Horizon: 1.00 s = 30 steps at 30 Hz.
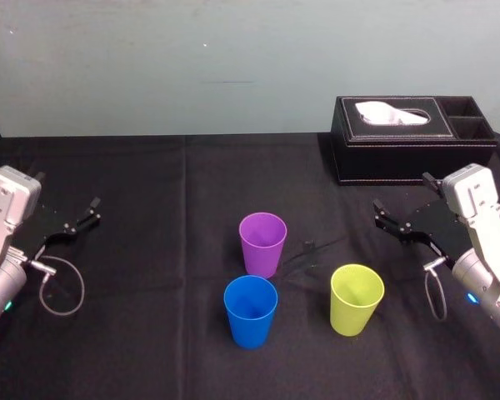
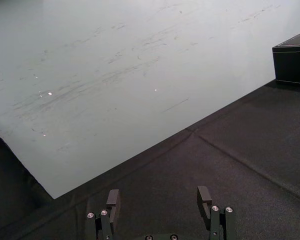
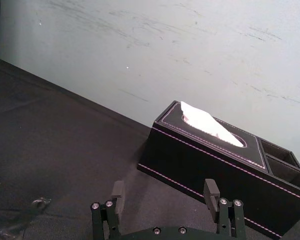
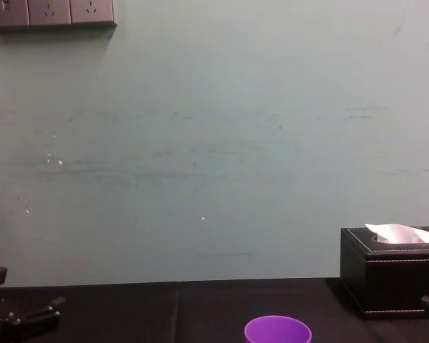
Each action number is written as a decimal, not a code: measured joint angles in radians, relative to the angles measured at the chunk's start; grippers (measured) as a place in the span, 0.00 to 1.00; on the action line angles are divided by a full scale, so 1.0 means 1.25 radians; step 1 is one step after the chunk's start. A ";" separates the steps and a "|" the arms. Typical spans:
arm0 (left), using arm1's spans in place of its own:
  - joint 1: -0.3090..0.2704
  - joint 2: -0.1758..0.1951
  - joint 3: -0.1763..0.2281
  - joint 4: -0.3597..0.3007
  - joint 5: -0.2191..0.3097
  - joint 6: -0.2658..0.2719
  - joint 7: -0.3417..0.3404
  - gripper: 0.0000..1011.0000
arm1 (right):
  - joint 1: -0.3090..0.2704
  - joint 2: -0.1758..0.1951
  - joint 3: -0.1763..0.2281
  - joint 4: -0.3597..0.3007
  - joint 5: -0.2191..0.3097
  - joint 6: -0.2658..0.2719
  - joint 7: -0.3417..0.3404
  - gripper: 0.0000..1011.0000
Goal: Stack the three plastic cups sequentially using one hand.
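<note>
Three plastic cups stand upright and apart on the black tablecloth: a purple cup [image 1: 262, 243] in the middle, a blue cup [image 1: 250, 311] just in front of it, and a yellow-green cup [image 1: 356, 299] to the right. The purple cup's rim [image 4: 277, 331] also peeks in at the chest view's lower edge. My right gripper [image 1: 380, 215] hovers to the right of the cups, behind the yellow-green one, touching none. Its fingers [image 3: 211, 190] stand open with nothing between them. My left gripper [image 1: 89, 212] rests far left, open [image 2: 158, 200] and empty.
A black tissue box [image 1: 412, 138] with a white tissue sits at the back right, just behind my right gripper; the box [image 3: 210, 150] is close ahead in the right wrist view. A pale wall [image 4: 214, 157] bounds the table's far edge.
</note>
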 joint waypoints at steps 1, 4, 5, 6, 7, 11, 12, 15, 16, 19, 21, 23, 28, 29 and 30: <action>0.000 0.000 0.000 0.000 0.000 0.000 0.000 1.00 | 0.000 0.000 0.000 0.000 0.000 0.000 0.000 0.99; 0.000 0.000 0.000 0.000 0.000 0.000 0.000 1.00 | 0.000 0.000 0.000 0.000 0.000 0.000 0.000 0.99; 0.000 0.000 0.000 0.000 0.000 0.000 0.000 1.00 | 0.000 0.000 0.000 0.000 0.000 0.000 0.000 0.99; 0.000 0.000 0.000 0.000 0.000 0.000 0.000 1.00 | 0.000 0.000 0.000 0.000 0.000 0.000 0.000 0.99; 0.000 0.000 0.000 0.000 0.000 0.000 0.000 1.00 | 0.000 0.000 0.000 0.000 0.000 0.000 0.000 0.99; 0.000 0.000 0.000 0.000 0.000 0.000 0.000 1.00 | 0.000 0.000 0.000 0.000 0.000 0.000 0.000 0.99; 0.000 0.000 0.000 0.000 0.000 0.000 0.000 1.00 | 0.000 0.000 0.000 0.000 0.000 0.000 0.000 0.99; 0.000 0.000 0.000 0.000 0.000 0.000 0.000 1.00 | 0.000 0.000 0.000 0.000 0.000 0.000 0.000 0.99; 0.000 0.000 0.000 0.000 0.000 0.000 0.000 1.00 | 0.000 0.000 0.000 0.000 0.000 0.000 0.000 0.99; 0.000 0.000 0.000 0.000 0.000 0.000 0.000 1.00 | 0.000 0.000 0.000 0.000 0.000 0.000 0.000 0.99; 0.000 0.000 0.000 0.000 0.000 0.000 0.000 1.00 | 0.000 0.000 0.000 0.000 0.000 0.000 0.000 0.99; 0.000 0.000 0.000 0.000 0.000 0.000 0.000 1.00 | 0.000 0.000 0.000 0.000 0.000 0.000 0.000 0.99; 0.000 0.000 0.000 0.000 0.000 0.000 0.000 1.00 | 0.000 0.000 0.000 0.000 0.000 0.000 0.000 0.99; 0.000 0.000 0.000 0.000 0.000 0.000 0.000 1.00 | 0.000 0.000 0.000 0.000 0.000 0.000 0.000 0.99; 0.000 0.000 0.000 0.000 0.000 0.000 0.000 1.00 | 0.000 0.000 0.000 0.000 0.000 0.000 0.000 0.99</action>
